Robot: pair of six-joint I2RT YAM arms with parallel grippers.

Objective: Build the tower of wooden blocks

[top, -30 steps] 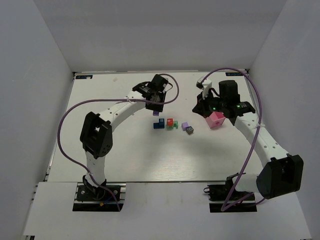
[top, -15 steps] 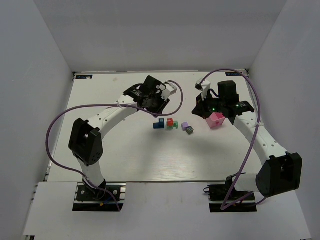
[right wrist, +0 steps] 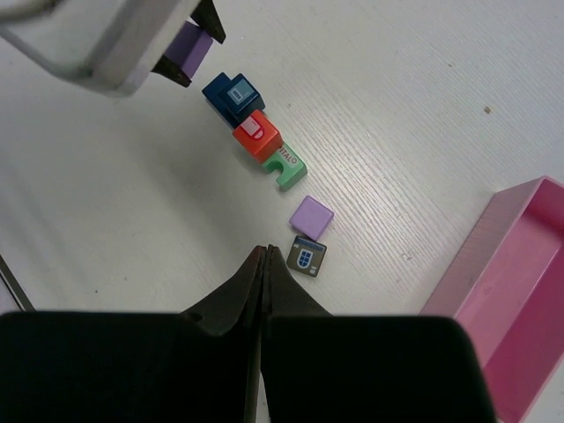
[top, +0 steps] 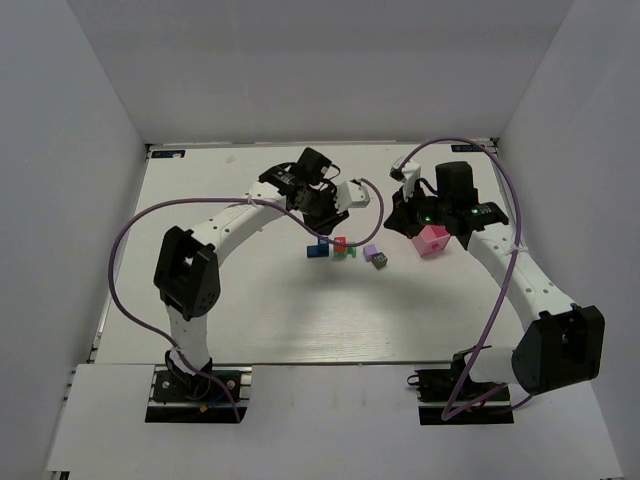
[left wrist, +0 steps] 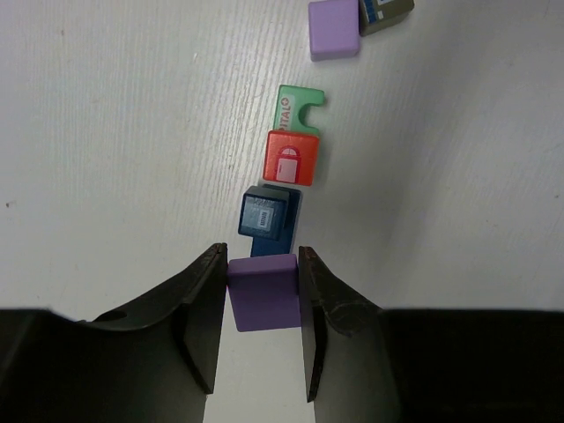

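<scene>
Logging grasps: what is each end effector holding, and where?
Left end effector clamps a purple block by its two side faces. Right end effector is shut, empty.

The flat green notched wooden block (left wrist: pixel 291 101) carries white letters reading "ITALO"; no other marking is legible.

Upper right, dark grey block (left wrist: pixel 386 11) cut off by the frame edge, blue block (left wrist: pixel 269 214) partly behind the held purple block (left wrist: pixel 263 293)
</scene>
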